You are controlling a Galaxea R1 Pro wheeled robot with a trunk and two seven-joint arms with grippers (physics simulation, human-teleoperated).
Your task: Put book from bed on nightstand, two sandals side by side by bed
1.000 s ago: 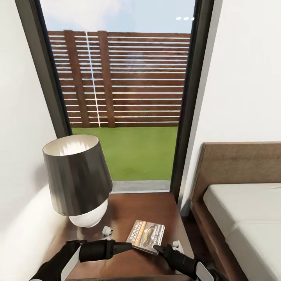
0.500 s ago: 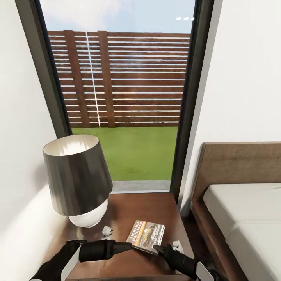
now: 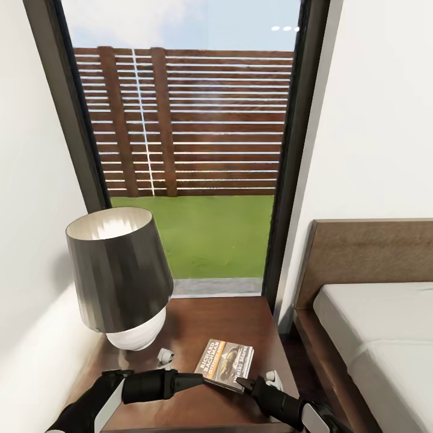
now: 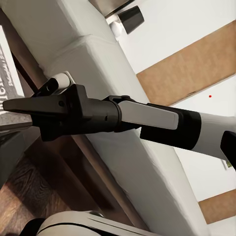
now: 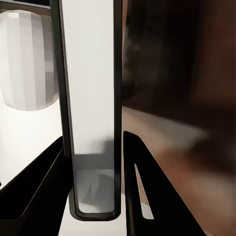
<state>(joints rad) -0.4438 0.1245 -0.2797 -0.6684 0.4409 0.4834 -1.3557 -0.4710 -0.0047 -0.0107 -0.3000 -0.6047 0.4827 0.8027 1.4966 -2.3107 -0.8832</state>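
1. The window (image 3: 192, 162), tall and black-framed, rises behind the nightstand, with a slatted fence and grass beyond the glass.
2. The bed (image 3: 373, 337) stands to the right of the nightstand, its brown headboard against the white wall and its off-white mattress bare.
3. The nightstand (image 3: 240, 319) sits between the white wall and the bed; its glossy dark-brown top serves as the worktop.
4. The lamp (image 3: 120, 273), with a dark grey shade over a white rounded base, stands on the nightstand's left half.
5. The left gripper (image 3: 195, 379) reaches in over the nightstand's front edge, its dark tip just left of the book; its jaws look pressed together with nothing between them.
6. The right gripper (image 3: 243, 383) comes in from the front right of the nightstand, its tip at the book's near corner. In the right wrist view the two dark fingers (image 5: 142, 196) stand apart, and the book's edge is held between them.
7. The book (image 3: 225, 364) is held in the right gripper just above the nightstand, right of the lamp, near the front edge.
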